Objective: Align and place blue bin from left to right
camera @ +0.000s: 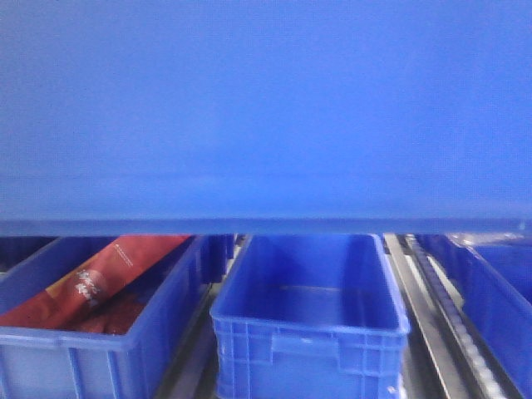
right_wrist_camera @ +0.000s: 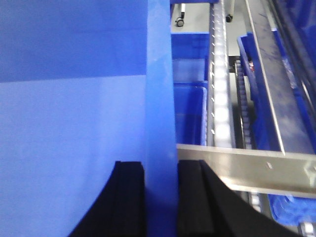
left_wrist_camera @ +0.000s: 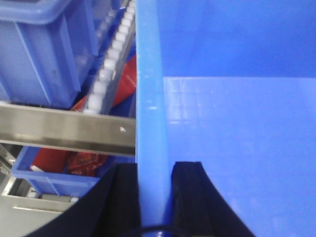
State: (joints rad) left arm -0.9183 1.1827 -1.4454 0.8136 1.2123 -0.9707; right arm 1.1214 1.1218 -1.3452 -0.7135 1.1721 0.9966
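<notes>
**HOLDING THE BIN AT TWO WALLS**

At the left gripper (left_wrist_camera: 154,170): pinched on a thin upright wall of the large bright-blue rigid plastic bin (left_wrist_camera: 237,148). One black finger (left_wrist_camera: 121,197) set against the outer face, the other against the inner face, both flat on the plastic.

At the right gripper (right_wrist_camera: 160,168): clamped the same way on another wall of the bin, with a black finger (right_wrist_camera: 129,197) inside and its partner outside.

Inward of each grip: smooth blue inner wall and floor only, with no contents seen in either wrist view.

In the front view: bin close to the lens and blurred, filling the upper half of the frame from edge to edge. Lower edge level – seen above the row of crates beyond.

Beyond and below:
- Empty blue ribbed plastic crate (camera: 309,324) at centre.
- Blue plastic crate (camera: 50,353) toward the picture's left, holding red printed packages (camera: 104,278).
- Third blue crate (camera: 499,299) cut off at the picture's right edge.
- Grey roller track (camera: 440,316) between the centre and right-edge crates.

Just outside each gripped wall – a brushed-metal crossbar (left_wrist_camera: 64,129), with a line of white rollers (left_wrist_camera: 111,64) running away past it.
</notes>
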